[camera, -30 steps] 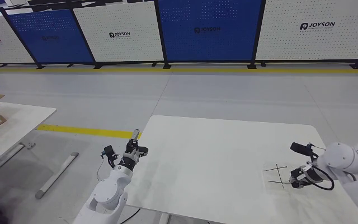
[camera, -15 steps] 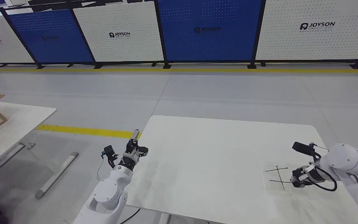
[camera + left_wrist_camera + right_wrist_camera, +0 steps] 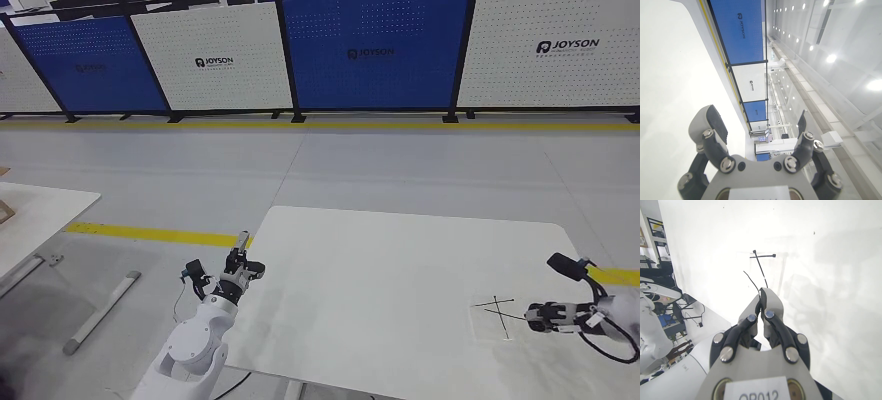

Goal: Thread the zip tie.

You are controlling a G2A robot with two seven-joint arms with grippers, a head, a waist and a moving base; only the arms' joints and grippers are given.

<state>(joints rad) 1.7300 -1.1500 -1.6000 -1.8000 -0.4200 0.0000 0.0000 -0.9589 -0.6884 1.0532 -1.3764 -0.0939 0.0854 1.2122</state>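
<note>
white table (image 3: 380,290): right hand (image 3: 761,291) pinches zip tie (image 3: 752,281) end at fingertips, left hand (image 3: 757,111) spread.

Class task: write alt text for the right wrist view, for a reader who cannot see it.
The right gripper is shut on the end of a thin, curved black plastic zip tie. Just beyond its tips, two more straight black zip ties lie crossed on the white table.
</note>
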